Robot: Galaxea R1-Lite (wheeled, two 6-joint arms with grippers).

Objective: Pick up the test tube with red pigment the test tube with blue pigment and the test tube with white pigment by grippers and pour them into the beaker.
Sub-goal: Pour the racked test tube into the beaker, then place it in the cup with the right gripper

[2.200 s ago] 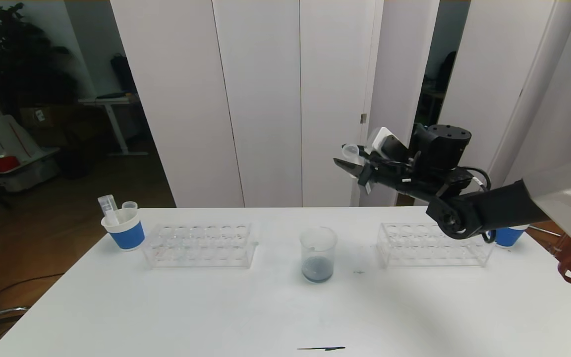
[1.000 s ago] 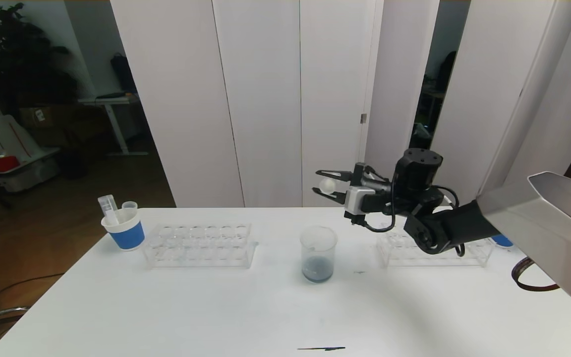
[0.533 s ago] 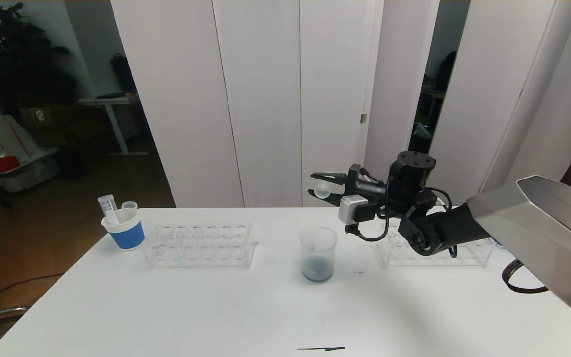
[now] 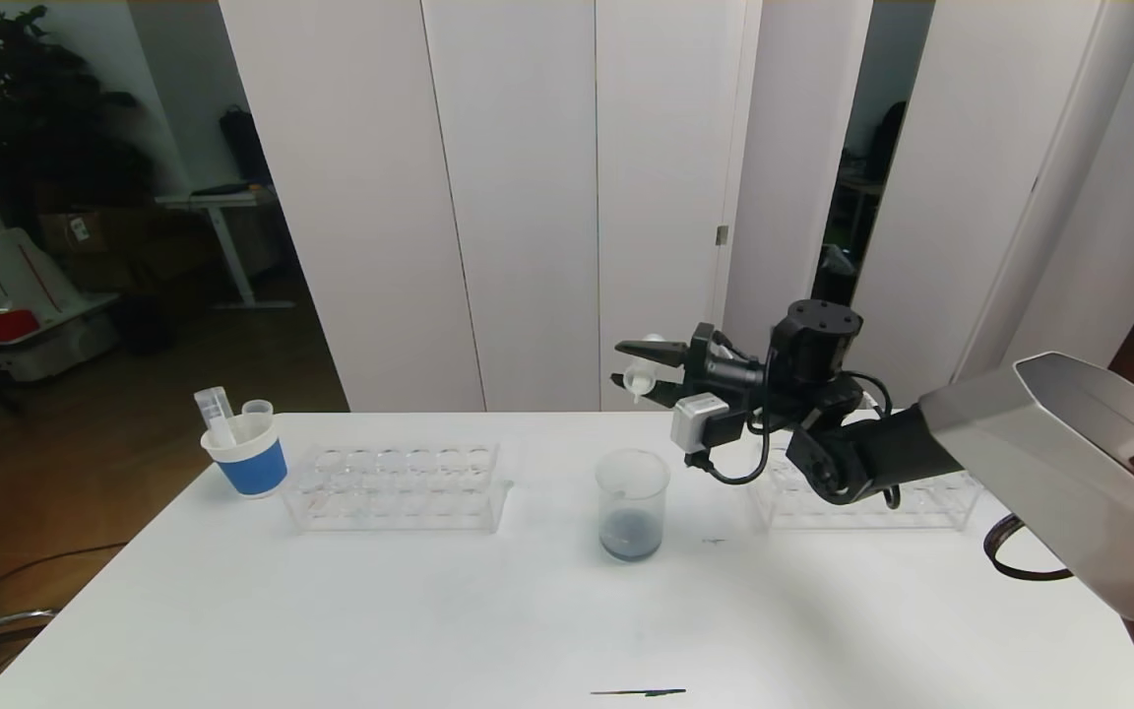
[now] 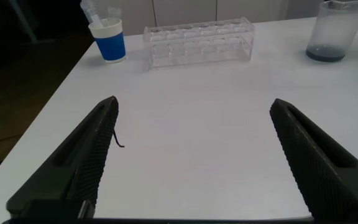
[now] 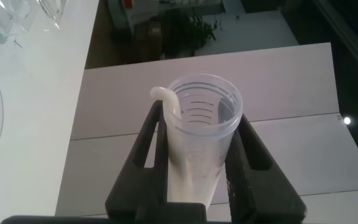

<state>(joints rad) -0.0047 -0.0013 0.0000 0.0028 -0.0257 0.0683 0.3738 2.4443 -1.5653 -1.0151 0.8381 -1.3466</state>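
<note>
The test tube with white pigment (image 6: 201, 140), tipped over and clamped in the closed right gripper (image 4: 642, 378), is held above and slightly behind the beaker (image 4: 632, 504), which stands mid-worktop (image 4: 429, 611) holding dark bluish liquid. White liquid already beads at the tube's lip, so a mouth not squarely over the rim risks spilling onto the worktop. The left gripper (image 5: 194, 158) hangs open, low over the near worktop.

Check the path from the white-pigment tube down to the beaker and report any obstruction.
Nothing visible blocks it. The right tool grips the test tube with white pigment, tipped, above the beaker, whose open mouth has only air over it. The racks stand off to the sides.
</note>
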